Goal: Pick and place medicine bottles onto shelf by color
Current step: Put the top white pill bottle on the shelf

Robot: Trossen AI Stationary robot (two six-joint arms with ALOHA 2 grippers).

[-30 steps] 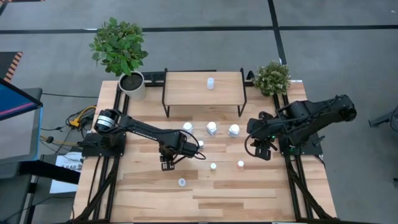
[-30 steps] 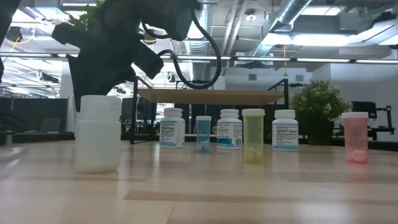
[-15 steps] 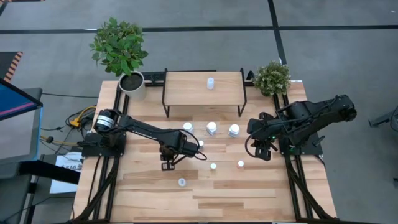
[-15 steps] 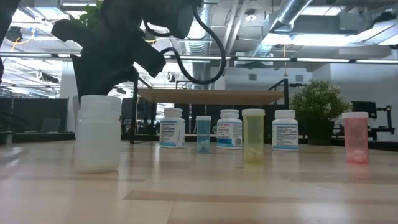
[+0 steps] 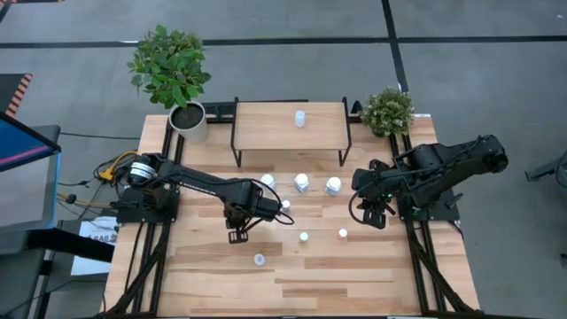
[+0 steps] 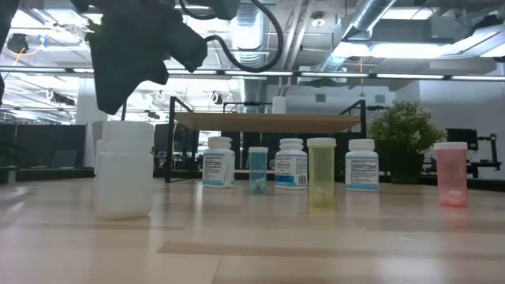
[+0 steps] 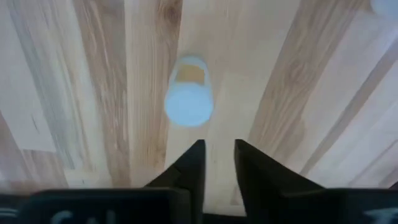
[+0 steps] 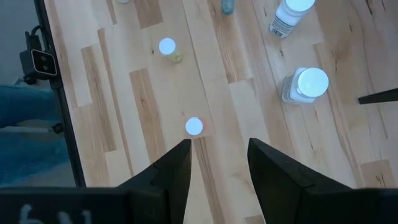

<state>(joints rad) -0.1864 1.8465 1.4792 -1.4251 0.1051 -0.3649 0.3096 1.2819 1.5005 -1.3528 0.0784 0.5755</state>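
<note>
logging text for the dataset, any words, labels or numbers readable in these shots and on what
Nothing reads clearly.
White medicine bottles: printed bluish labels, too small and blurred to read.
Left wrist camera housing: faint pale marks, unreadable.
Right wrist camera housing: the same.

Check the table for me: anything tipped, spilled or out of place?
Nothing stands out. The bottles on the table all stand upright, one bottle is on the shelf, and nothing is spilled.
</note>
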